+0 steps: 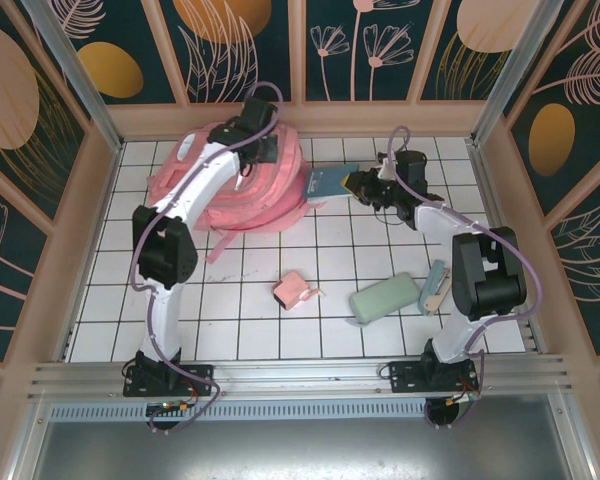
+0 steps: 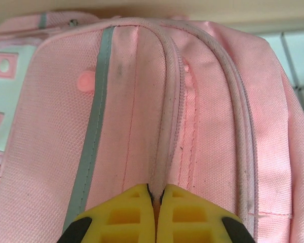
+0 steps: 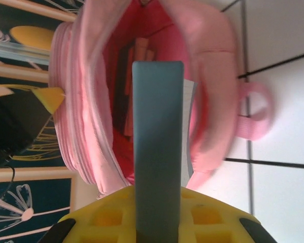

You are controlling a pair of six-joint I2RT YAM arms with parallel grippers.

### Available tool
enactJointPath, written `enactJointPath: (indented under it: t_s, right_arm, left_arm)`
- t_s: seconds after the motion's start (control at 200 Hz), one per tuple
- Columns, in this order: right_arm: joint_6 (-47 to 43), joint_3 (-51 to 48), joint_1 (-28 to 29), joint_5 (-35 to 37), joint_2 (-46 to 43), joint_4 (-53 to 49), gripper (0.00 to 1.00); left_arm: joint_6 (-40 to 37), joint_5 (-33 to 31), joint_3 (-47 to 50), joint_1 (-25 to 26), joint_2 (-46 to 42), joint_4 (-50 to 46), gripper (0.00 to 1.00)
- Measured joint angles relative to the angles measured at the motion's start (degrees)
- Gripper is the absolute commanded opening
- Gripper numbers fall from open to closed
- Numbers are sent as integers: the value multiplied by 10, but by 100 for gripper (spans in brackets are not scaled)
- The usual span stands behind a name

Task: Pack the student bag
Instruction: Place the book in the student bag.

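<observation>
Our left gripper [image 2: 155, 192] pinched backpack [image 2: 126, 101] rim; right gripper [image 3: 157, 200] clamped blue book [image 3: 157, 126] at open mouth. Next, we judged: push it inside, release.

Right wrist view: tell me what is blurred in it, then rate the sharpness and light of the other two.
Right wrist view: the bag is smeared toward the frame's right, its strap loop soft too; the book is fairly crisp. Left wrist view: the bag's weave is sharp mid-frame, evenly lit, no glare. Top view: sharp, bright and even, only soft shadows on the table.
</observation>
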State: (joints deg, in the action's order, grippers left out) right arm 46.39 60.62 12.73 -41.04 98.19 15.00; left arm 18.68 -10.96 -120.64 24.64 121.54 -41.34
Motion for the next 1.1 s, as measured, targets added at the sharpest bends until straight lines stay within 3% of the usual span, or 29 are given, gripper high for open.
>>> enactJointPath:
  t_s: [0.43, 0.745, 0.941, 1.101]
  right_arm:
    - [159, 40, 54, -10, 131, 224, 0]
    - [226, 230, 143, 34, 298, 272, 0]
    - [230, 408, 177, 59, 416, 209, 0]
    - [200, 584, 190, 70, 508, 76, 30]
  left_arm:
    - [67, 142, 28, -63, -65, 43, 0]
    - [106, 217, 33, -85, -65, 68, 0]
    - [121, 241, 35, -85, -65, 82, 0]
    - [125, 251, 37, -85, -65, 85, 0]
